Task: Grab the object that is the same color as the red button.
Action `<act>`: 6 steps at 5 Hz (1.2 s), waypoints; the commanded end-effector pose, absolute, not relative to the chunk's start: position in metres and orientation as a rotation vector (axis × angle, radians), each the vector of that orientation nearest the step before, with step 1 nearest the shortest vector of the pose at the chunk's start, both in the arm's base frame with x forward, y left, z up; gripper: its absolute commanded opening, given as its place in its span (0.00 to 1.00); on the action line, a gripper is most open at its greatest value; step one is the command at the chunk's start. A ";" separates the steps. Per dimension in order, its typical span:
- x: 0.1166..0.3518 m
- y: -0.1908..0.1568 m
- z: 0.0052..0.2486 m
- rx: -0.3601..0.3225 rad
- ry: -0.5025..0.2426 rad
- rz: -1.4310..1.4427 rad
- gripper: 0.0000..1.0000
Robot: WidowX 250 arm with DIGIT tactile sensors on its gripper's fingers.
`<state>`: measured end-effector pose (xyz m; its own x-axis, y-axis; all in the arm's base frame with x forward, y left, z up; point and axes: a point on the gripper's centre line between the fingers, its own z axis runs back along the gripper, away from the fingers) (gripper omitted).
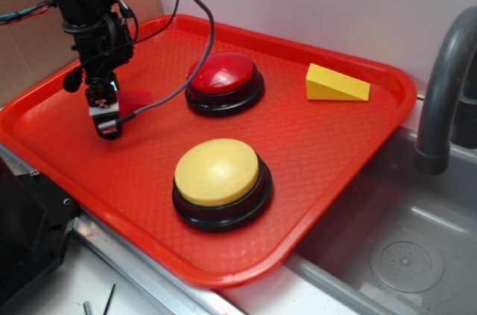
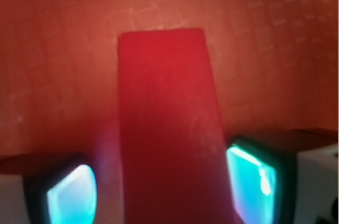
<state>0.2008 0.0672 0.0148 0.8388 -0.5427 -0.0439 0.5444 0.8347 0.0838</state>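
1. Gripper (image 1: 109, 126): stood low over the left part of the tray (image 1: 328, 158), pointing down. In the wrist view its fingers (image 2: 71, 195) were spread, one to each side of the wedge, not yet closed on it; whether either pad touched could not be told.
2. Red wedge (image 2: 167, 128): lay on the tray between the fingers, closer to the right one. In the exterior view a good part of it showed to the right of the gripper.
3. Red button (image 1: 223, 77): stood right of the gripper, near but apart.
4. Yellow button (image 1: 218, 173): stood toward the tray's front edge, apart from the gripper.
5. Yellow wedge (image 1: 337, 83): lay near the tray's far right corner, well apart from everything else.
6. Risks, as judged:
   - The wedge sat off-centre, so closing could let one finger push it sideways before the other met it.
   - A sloped face could squeeze the block up and out of the grip, if the pads landed on the slope and not on flat sides.
   - Red on red made the block's outline hard to read.
   - The cable (image 1: 168, 95) draped toward the red button could snag on it during a lift.
7. Room: bare tray lay left and front of the gripper; the raised left rim was near. A sink (image 1: 402, 255) and faucet (image 1: 447, 77) lay beyond the right rim, clear of the work.
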 end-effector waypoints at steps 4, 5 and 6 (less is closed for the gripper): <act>0.176 0.055 0.118 0.082 0.002 -0.085 0.00; 0.180 0.046 0.149 -0.059 -0.064 0.068 0.00; 0.177 0.033 0.164 -0.013 -0.052 0.073 0.00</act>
<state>0.1667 0.0275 0.1494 0.9977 0.0673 0.0041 -0.0671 0.9973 -0.0314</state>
